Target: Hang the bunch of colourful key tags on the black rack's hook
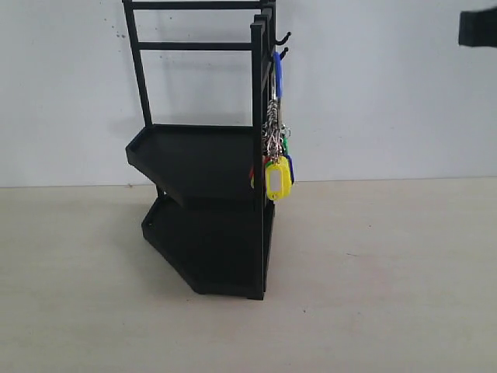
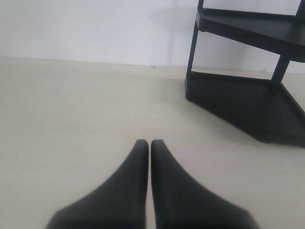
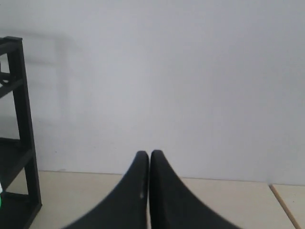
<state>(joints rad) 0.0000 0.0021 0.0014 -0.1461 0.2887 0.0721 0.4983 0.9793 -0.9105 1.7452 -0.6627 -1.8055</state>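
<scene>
Clearly exterior view, tag bunch (image 1: 278,179) hanging, rack (image 1: 194,155) side

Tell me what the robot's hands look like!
Both are plain black. The left hand has two smooth fingers, wide at the back and curving to thin rounded tips, like a beak. The right hand looks the same. No cables show.

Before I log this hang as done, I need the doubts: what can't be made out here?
- Exterior view: how the colourful key tag bunch sits on the hook of the black rack, too small.
- Exterior view: tags behind the yellow tag, hidden.
- Left wrist view: bunch out of frame.
</scene>
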